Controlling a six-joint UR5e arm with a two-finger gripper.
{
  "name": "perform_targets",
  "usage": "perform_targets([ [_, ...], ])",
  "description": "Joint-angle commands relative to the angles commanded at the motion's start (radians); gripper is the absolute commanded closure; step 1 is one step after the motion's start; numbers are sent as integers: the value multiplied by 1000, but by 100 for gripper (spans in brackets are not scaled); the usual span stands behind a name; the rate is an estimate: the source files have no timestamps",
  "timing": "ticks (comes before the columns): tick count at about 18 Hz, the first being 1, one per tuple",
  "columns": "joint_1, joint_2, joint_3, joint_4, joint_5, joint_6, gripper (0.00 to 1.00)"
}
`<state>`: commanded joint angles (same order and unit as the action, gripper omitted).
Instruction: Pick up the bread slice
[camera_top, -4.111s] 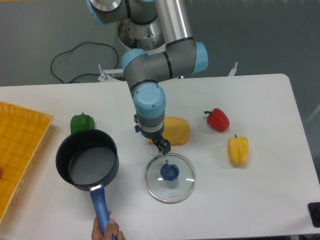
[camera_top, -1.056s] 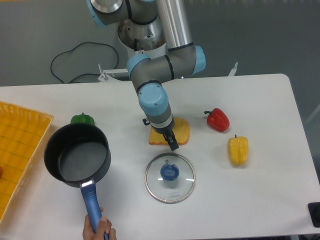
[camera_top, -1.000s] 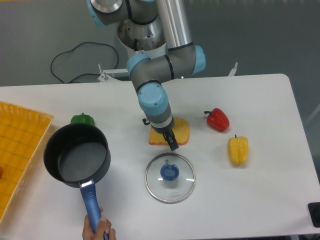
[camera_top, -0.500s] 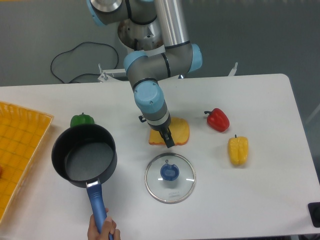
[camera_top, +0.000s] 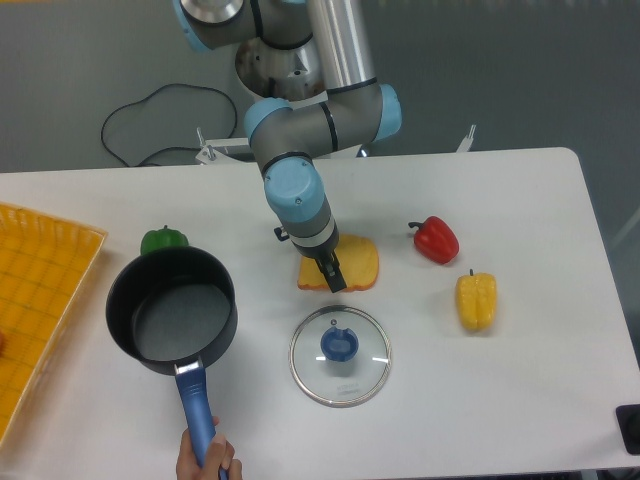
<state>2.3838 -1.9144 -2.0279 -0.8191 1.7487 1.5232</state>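
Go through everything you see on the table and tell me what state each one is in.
Yellow-orange bread slice: flat on table, under gripper.
Black saucepan: empty, uncovered, handle held by a hand.
Glass lid: flat on table, off the pan.
Gripper: at the slice; open or shut unclear.

The bread slice (camera_top: 357, 263), yellow-orange with darker crust, lies flat near the table's middle.

Single arm descending from top centre of frame, elbow bent, blue-capped wrist angled down and slightly right. Gripper (camera_top: 332, 279) at frame centre, dark fingers pointing downward; jaw opening not discernible. Human hand (camera_top: 207, 462) at lower left edge, clenched
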Motion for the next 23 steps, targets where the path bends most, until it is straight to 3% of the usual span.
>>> perform_targets([
  [5,-3,-6,-2,5,15,-5,0],
  [8,-6,-28,-5,50,17,-12,1],
  [16,-18,-52,3,57,51,-18,2],
  [17,-18,-52,6,55,51,-20,16],
  [20,-23,-49,24,41,64,-49,81],
  [21,-23,-46,38,23,72,-49,98],
  [23,-25,-43,75,-58,72,-49,98],
])
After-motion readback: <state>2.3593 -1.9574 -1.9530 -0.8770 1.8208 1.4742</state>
